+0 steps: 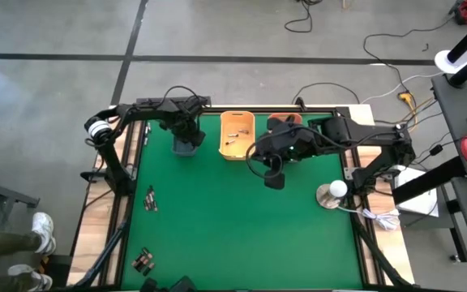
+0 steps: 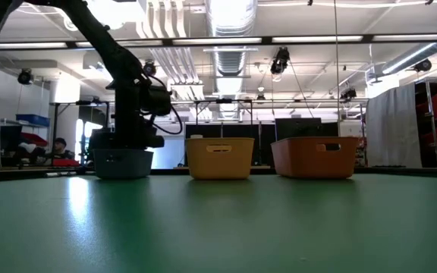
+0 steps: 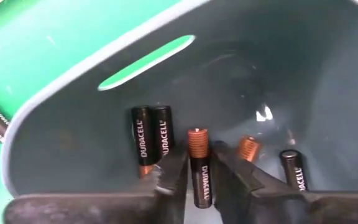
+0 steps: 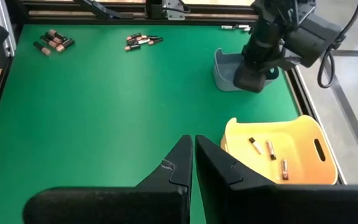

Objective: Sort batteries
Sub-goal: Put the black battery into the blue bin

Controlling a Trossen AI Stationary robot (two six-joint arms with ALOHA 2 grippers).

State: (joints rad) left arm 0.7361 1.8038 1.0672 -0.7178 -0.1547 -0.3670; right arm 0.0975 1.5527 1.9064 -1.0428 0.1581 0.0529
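My left gripper [image 3: 197, 180] reaches down into the grey-blue bin [image 1: 186, 146] at the far left and is shut on one black, copper-topped battery [image 3: 198, 163]. Several more batteries [image 3: 152, 137] lie on that bin's floor. The yellow bin [image 1: 237, 134] beside it holds three small batteries [image 4: 269, 149]. To its right stands the orange bin [image 2: 315, 157]. Three loose groups of batteries [image 1: 150, 199] [image 1: 143, 259] lie on the green mat at the left. My right gripper [image 4: 193, 155] hangs shut, high over the mat's middle, with nothing in it. My left gripper pinches the battery's black body [image 3: 197, 183] between its two fingers. The fingers come from above, pointing down into the bin, and lie along the battery. The copper end [image 3: 197, 142] sticks out past the fingertips toward the bin's floor; whether it touches the floor I cannot tell.
The three bins stand in a row along the mat's far edge. A round white object [image 1: 331, 193] with a cable sits at the mat's right edge. Black frame rails border the table. A person sits in the room beyond the table [image 2: 59, 144], and a person's shoes [image 1: 39, 231] show left of it.
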